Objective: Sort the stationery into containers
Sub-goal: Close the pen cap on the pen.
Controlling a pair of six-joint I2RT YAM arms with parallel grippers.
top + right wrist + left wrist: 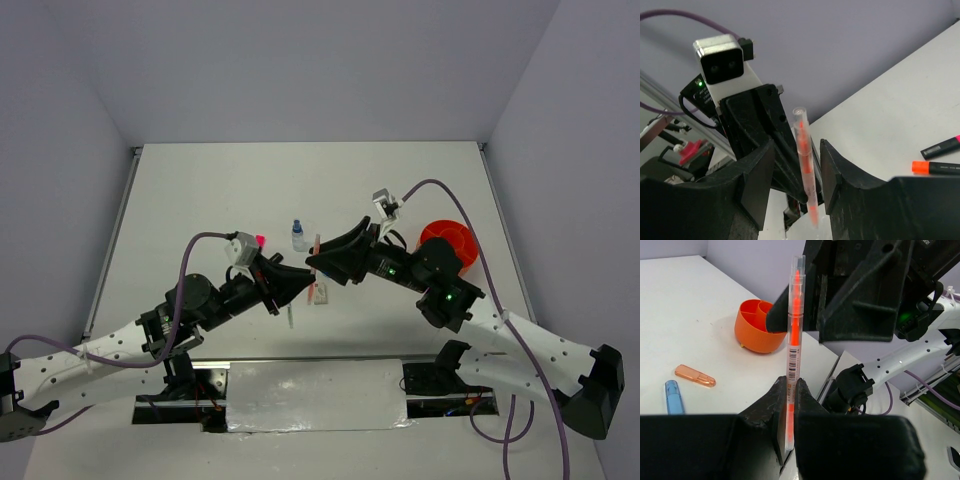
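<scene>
My left gripper [791,386] is clenched on the lower barrel of the orange pen [794,330]. It holds the pen upright in the air, well to the left of the orange bowl [452,243] as the top camera has it. The right gripper [797,150] is about half open and closing, with one finger on each side of the pen's upper half, and as far as I can tell neither pad touches it. I read this as a hand-over. The bowl sits on the right arm's side, close by its wrist, so the pen is being offered across, and the low grip leaves the top of the barrel free for the other pincer. Next, I judge, the right fingers should close squarely before I let go, because the pen is thin and slick and could pivot or drop. The rest waits on the table [200,190] outside the bowl: a peach marker [695,375] and a blue marker [673,396] lie well clear of it, and the bottle [298,236] stands off to its left. A pink-capped highlighter [942,147] and an orange-capped highlighter [935,168] lie side by side in the right wrist view, where the bowl doesn't show. As for writing, there is a barcode strip with fine print on the pen's barrel, too small to read, and I can make out no brand.
</scene>
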